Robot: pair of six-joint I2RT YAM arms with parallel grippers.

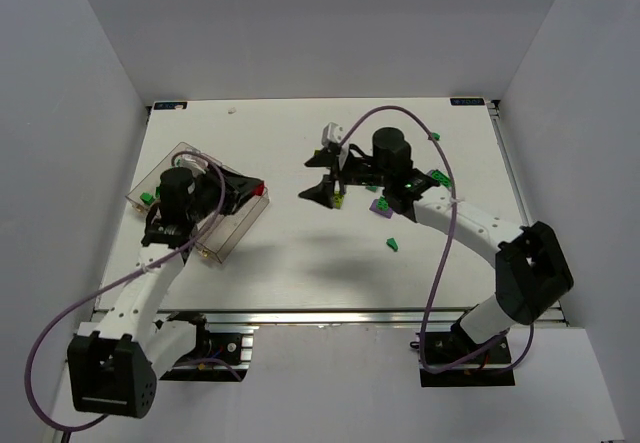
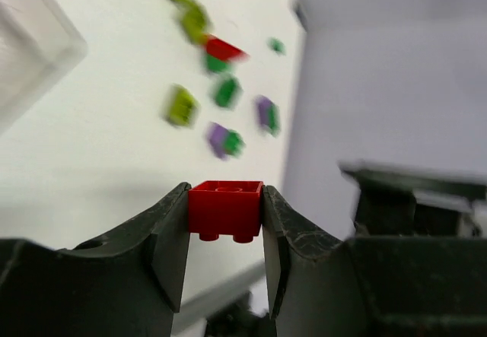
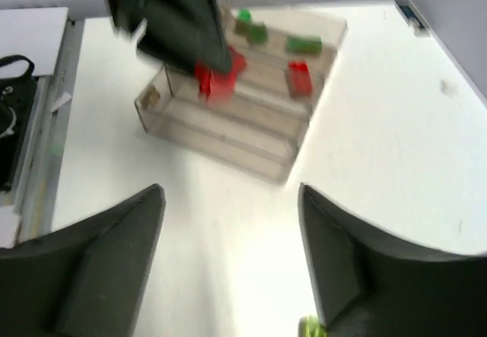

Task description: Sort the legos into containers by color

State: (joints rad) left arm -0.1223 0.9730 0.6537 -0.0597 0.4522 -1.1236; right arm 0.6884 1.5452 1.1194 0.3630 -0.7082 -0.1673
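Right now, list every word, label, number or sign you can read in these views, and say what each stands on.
No text is readable in any view.
Far-left corner sticker on the table: too small to read.
Far-right corner sticker on the table: too small to read.
Tan label on the clear tray: blurred, unreadable.
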